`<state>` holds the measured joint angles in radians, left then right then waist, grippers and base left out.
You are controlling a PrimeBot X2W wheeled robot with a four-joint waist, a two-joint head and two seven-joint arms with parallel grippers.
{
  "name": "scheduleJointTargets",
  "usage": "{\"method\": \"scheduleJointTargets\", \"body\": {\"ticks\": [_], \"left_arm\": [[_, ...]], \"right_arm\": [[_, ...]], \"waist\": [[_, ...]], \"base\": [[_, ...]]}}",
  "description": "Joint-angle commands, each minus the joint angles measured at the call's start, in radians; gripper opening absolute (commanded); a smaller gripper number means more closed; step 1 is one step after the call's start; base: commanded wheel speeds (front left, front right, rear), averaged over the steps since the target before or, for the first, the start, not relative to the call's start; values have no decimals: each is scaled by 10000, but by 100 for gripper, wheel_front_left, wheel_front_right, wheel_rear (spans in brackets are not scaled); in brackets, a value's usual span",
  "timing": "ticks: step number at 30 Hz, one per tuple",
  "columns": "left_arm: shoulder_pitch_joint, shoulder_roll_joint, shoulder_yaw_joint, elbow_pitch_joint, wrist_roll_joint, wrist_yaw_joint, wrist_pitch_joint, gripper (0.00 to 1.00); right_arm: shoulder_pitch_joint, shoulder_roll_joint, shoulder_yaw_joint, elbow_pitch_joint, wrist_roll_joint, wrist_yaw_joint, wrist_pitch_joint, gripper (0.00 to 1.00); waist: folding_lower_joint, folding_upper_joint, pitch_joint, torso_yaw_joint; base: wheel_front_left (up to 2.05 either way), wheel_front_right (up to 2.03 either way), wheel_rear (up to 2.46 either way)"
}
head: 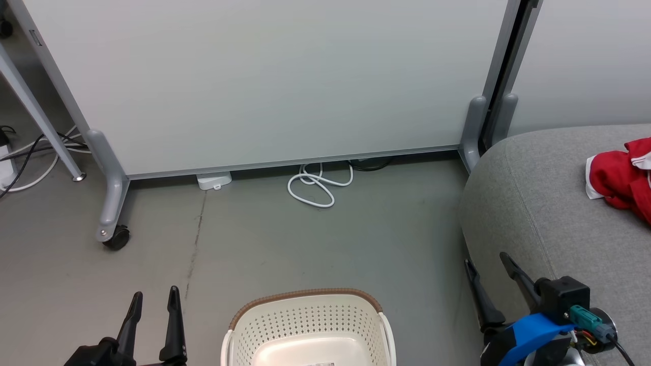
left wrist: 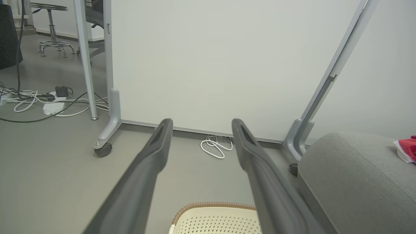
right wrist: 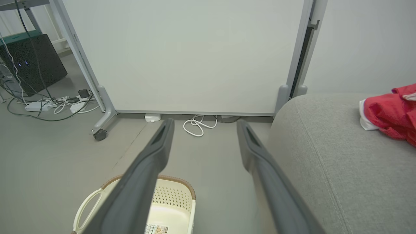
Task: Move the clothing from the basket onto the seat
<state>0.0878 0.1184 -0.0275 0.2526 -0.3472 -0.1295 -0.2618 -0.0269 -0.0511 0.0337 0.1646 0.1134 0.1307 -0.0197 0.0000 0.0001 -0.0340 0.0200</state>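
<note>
The cream-white basket [head: 309, 325] with a brown rim stands on the floor at the bottom centre; the part of its inside that shows holds no fabric. Red clothing [head: 623, 178] with white edging lies on the grey seat [head: 539, 203] at the right edge. My left gripper [head: 153, 300] is open at the lower left, left of the basket, with nothing between its fingers. My right gripper [head: 485, 268] is open at the lower right, beside the seat's front corner, holding nothing. The clothing [right wrist: 388, 113] also shows on the seat [right wrist: 325, 146] in the right wrist view, with the basket [right wrist: 169, 201] below.
A white panel on grey castor legs [head: 114, 203] stands across the back, with a coiled white cable [head: 318, 183] on the floor under it. More cables and a power strip [left wrist: 52, 104] lie at the far left. Open grey floor lies between panel and basket.
</note>
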Motion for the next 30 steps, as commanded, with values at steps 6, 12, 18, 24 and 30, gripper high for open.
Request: {"method": "scheduleJointTargets", "body": {"ticks": [6,12,18,24,30], "left_arm": [[180,99,84,-23,-166,-9,-46,100],[239,199,36,-24,-285,-10,-46,100],[200,278,26,73,-267,-10,-46,100],[128,308,49,130,-239,-10,-46,100],[317,148,1,402,-331,0,57,0]], "right_arm": [[181,11,102,94,199,3,-107,100],[165,10,154,169,283,3,-148,100],[179,10,221,183,384,3,-145,100],[177,10,261,227,475,2,-180,100],[173,6,246,516,497,-2,-76,0]], "waist": [[0,-1,-32,-81],[0,-1,-13,-133],[0,-1,3,-146],[0,-1,17,-185],[0,-1,19,-198]], "base": [[0,0,0],[0,0,0],[0,0,0],[0,0,0],[0,0,0]]}}
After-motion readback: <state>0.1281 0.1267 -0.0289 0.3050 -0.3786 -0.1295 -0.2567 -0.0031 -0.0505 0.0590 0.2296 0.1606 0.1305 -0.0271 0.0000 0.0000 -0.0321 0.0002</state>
